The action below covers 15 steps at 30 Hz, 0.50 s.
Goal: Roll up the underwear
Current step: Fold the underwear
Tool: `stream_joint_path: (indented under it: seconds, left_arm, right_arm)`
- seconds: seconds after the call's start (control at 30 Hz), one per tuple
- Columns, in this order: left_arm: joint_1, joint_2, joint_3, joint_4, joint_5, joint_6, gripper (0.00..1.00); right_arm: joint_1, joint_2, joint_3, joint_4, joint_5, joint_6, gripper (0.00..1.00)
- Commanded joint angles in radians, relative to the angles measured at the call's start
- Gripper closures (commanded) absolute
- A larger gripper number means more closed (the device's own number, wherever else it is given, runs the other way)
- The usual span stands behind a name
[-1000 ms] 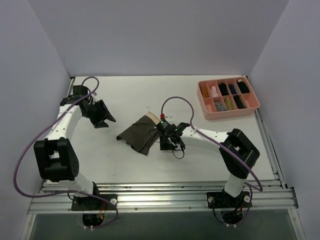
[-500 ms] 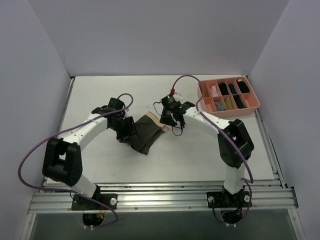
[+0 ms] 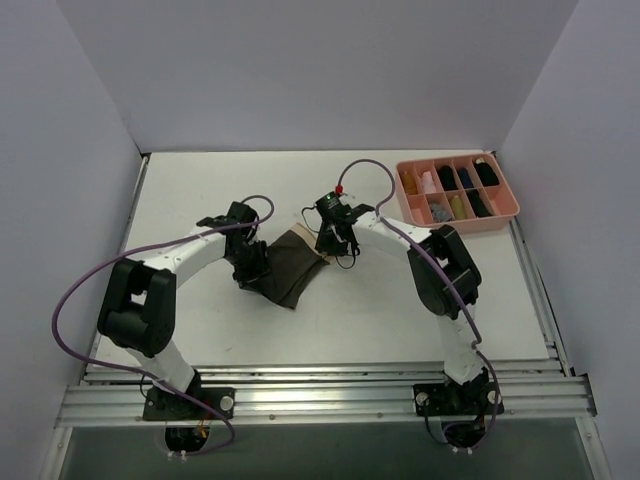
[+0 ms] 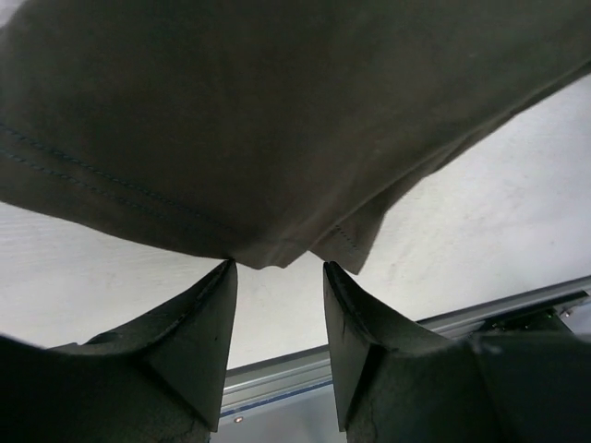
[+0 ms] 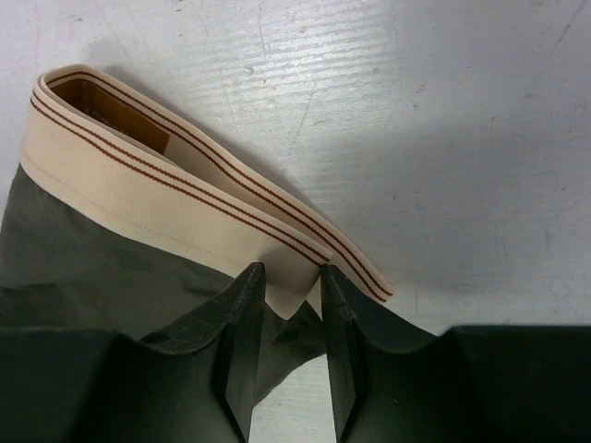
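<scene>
left end effector [image 4: 277, 269] released at the underwear [image 4: 277, 111] edge; right end effector [image 5: 293, 273] released, tips at its waistband [image 5: 185, 198].

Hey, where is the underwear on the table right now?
In the top view, the underwear lies near the middle of the table, flanked by the left claw at its left edge and the right claw by its tan waistband.

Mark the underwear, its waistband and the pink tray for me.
underwear [image 3: 290, 270]: top external view, middle of the dark cloth.
waistband [image 5: 185, 208]: right wrist view, on the beige strip below the red stripes.
pink tray [image 3: 465, 227]: top external view, on its near wall.
</scene>
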Motion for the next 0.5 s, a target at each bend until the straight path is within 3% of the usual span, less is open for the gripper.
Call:
stream_joint_path:
  seconds: [0.0, 0.2, 0.47]
  left_arm:
    - [-0.003, -0.014, -0.005, 0.003, -0.072, -0.018, 0.50]
    - [-0.124, -0.142, -0.002, 0.080, -0.064, -0.074, 0.51]
    - [-0.262, -0.127, -0.079, 0.206, -0.092, -0.175, 0.51]
  right_arm:
    - [-0.011, 0.004, 0.010, 0.002, -0.002, 0.003, 0.73]
    - [-0.022, 0.012, -0.016, 0.009, -0.005, -0.013, 0.73]
    - [-0.022, -0.004, -0.045, 0.018, 0.000, -0.012, 0.74]
